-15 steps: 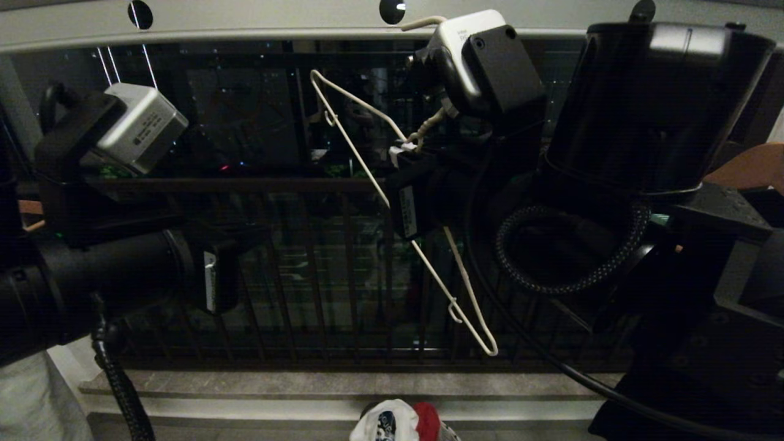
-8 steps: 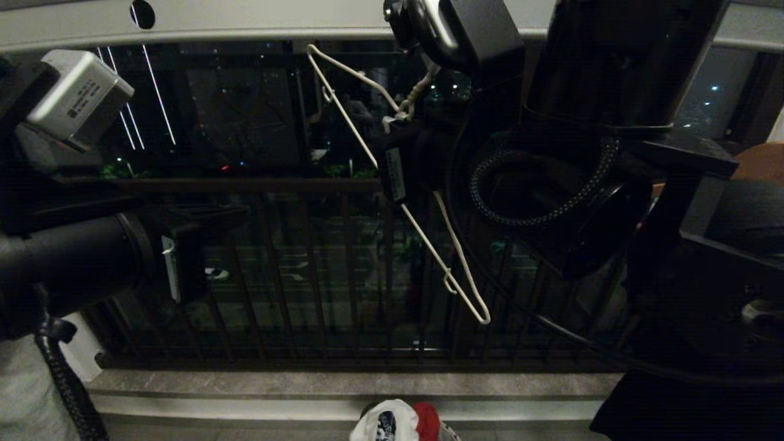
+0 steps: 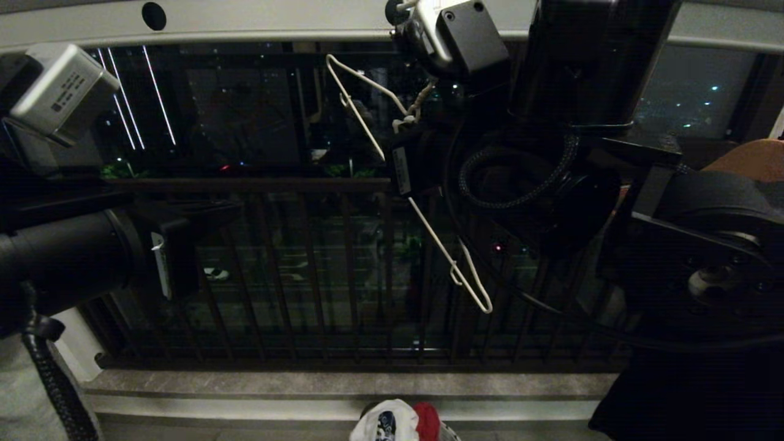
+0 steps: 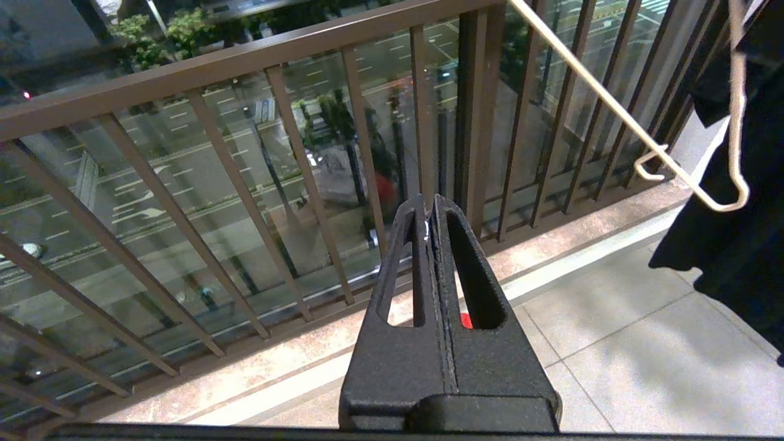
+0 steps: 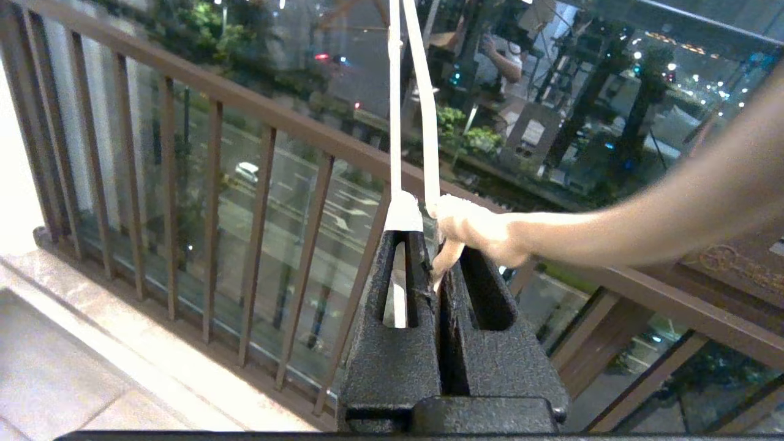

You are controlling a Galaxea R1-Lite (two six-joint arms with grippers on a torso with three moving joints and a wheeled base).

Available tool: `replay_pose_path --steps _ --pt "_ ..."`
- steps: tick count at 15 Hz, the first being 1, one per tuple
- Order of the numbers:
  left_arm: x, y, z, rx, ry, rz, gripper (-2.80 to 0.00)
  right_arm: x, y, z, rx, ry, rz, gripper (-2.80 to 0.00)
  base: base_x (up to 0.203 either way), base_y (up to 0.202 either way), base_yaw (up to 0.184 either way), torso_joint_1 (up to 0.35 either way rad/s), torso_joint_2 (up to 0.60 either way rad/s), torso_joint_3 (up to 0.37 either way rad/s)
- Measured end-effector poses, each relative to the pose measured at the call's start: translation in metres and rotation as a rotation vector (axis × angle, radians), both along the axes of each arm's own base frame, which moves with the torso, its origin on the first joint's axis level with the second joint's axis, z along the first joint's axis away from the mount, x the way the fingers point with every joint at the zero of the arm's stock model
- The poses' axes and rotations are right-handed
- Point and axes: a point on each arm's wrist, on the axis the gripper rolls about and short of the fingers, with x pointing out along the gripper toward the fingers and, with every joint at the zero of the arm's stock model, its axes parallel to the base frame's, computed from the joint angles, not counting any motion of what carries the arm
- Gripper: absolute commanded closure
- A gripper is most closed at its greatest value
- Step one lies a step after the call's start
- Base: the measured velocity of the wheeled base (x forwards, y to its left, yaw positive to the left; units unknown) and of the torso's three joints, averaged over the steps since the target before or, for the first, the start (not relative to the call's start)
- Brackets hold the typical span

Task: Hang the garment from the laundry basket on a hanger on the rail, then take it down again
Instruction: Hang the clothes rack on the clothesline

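Observation:
The white wire hanger [image 3: 429, 229] hangs slanted in front of the balustrade, just under the pale grey rail [image 3: 245, 21]. My right gripper [image 3: 398, 139] is shut on it near its twisted neck [image 5: 465, 223], with a wire arm [image 5: 395, 110] running straight out past the fingertips [image 5: 401, 220]. My left gripper [image 3: 162, 263] is shut and empty at the left, apart from the hanger; the left wrist view shows its jaws pressed together [image 4: 429, 205] and the hanger's lower end [image 4: 692, 184] off to one side. The garment [image 3: 383, 422], white with a blue print, lies in the laundry basket [image 3: 450, 432] at the bottom edge.
The dark brown balustrade [image 3: 275, 184] stands close ahead on a stone sill [image 3: 306, 386]. A large black garment [image 3: 674, 398] hangs at the lower right, with a brown wooden hanger [image 3: 747, 159] above it. A red item [image 3: 427, 419] lies beside the garment. Pale cloth [image 3: 18, 398] is at the lower left.
My right arm has lifted the hanger closer to the rail; its lower end now sits higher. My left gripper has drifted left, still shut.

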Motion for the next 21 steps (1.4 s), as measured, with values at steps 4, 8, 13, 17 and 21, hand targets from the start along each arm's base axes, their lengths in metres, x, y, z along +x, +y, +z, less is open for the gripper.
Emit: replay_pose_path --steps 4,8,13,17,21 --pt "0.000 0.000 0.000 -0.001 -0.001 0.002 0.00 0.006 0.004 -0.003 -0.018 0.014 -0.002 0.00 0.000 0.000 0.000 0.000 0.00 0.000" --pt "0.000 0.000 0.000 0.000 -0.002 0.001 0.00 0.015 0.005 0.004 -0.024 0.020 -0.019 0.00 0.000 0.000 0.000 0.000 0.00 0.000" --pt "0.000 0.001 0.001 0.001 -0.005 0.001 0.00 0.020 0.009 0.004 -0.053 0.044 -0.021 0.00 0.000 0.000 0.000 0.000 0.00 0.000" --pt "-0.001 0.001 0.001 0.006 -0.010 0.000 0.00 0.022 0.012 0.007 -0.074 0.062 -0.020 0.00 0.000 0.000 0.000 0.000 0.00 0.000" --pt "-0.003 0.002 0.002 0.005 -0.015 0.000 0.00 0.024 0.014 0.008 -0.074 0.061 -0.021 -2.80 0.000 0.000 0.000 0.000 0.00 0.000"
